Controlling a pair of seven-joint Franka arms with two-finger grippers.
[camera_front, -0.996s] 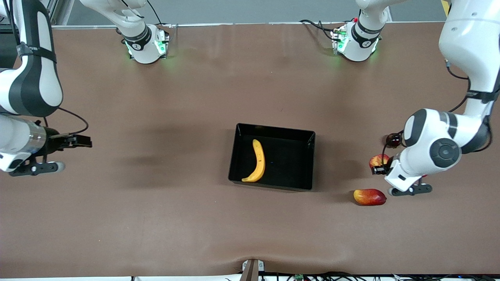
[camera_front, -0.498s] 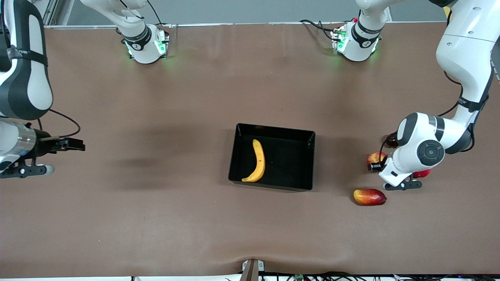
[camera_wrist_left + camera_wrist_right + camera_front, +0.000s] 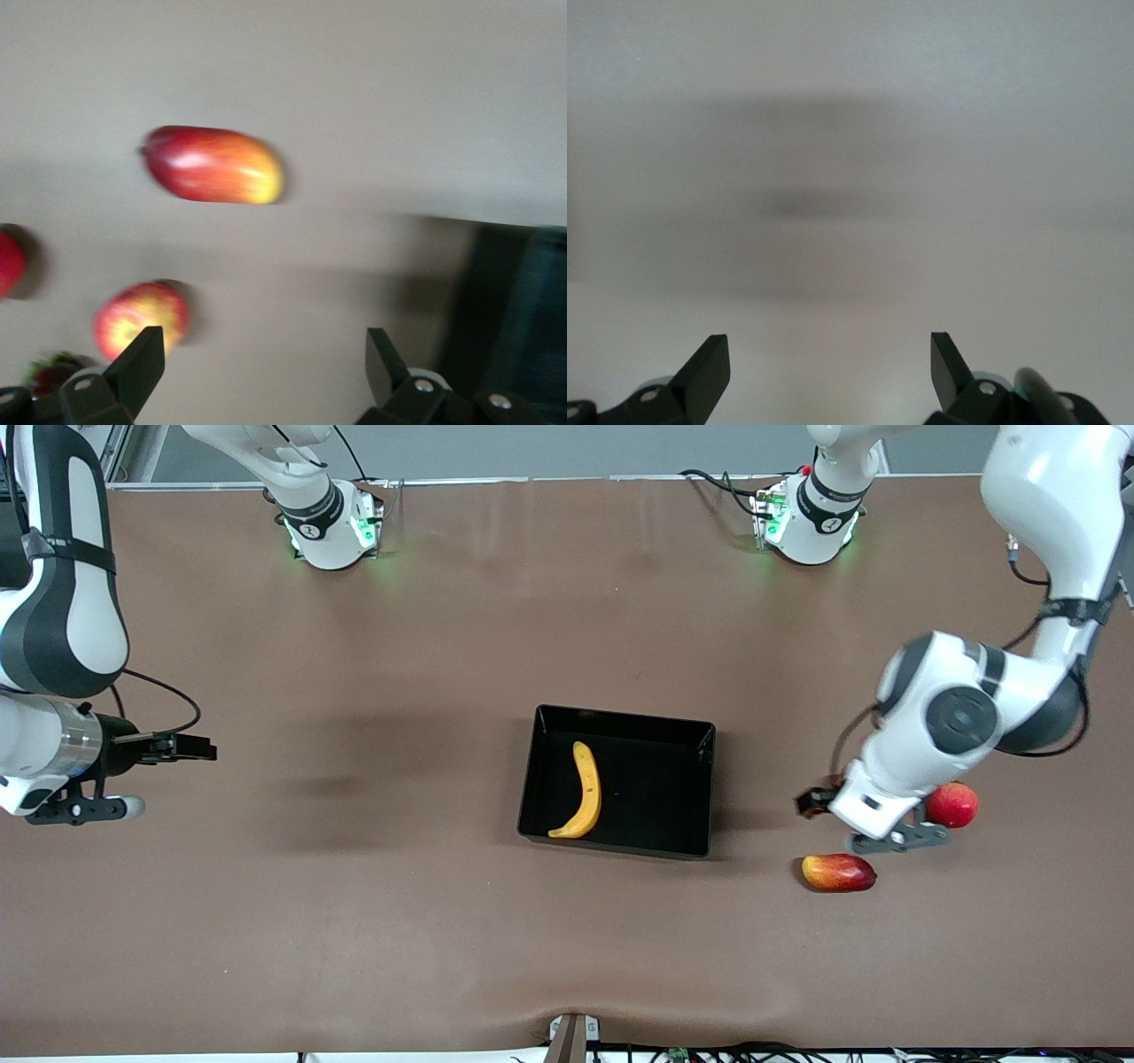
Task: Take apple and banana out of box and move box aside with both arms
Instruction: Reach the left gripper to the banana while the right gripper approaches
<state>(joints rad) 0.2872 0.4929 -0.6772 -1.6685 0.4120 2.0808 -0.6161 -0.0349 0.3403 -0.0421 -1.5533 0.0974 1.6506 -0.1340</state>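
Note:
The black tray (image 3: 700, 744) sits mid-table with the yellow banana (image 3: 585, 790) lying in it. A corner of the tray also shows in the left wrist view (image 3: 523, 319). My left gripper (image 3: 811, 801) hangs open and empty (image 3: 263, 367) over bare table between the tray and the fruits. The red-and-yellow apple (image 3: 142, 319) lies just outside one fingertip (image 3: 142, 363); in the front view the left arm hides it. My right gripper (image 3: 190, 747) waits open and empty (image 3: 830, 363) over bare table at the right arm's end.
The oblong red-and-yellow mango-like fruit (image 3: 838, 872) (image 3: 213, 166) lies nearer the front camera than the left gripper. The plain red round fruit (image 3: 952, 804) (image 3: 7, 261) sits beside the left arm's wrist. The arm bases (image 3: 328, 527) (image 3: 806, 522) stand along the table's edge.
The left arm has swung toward the tray; it now covers the apple in the front view and uncovers the plain red fruit. The right gripper shifted only slightly.

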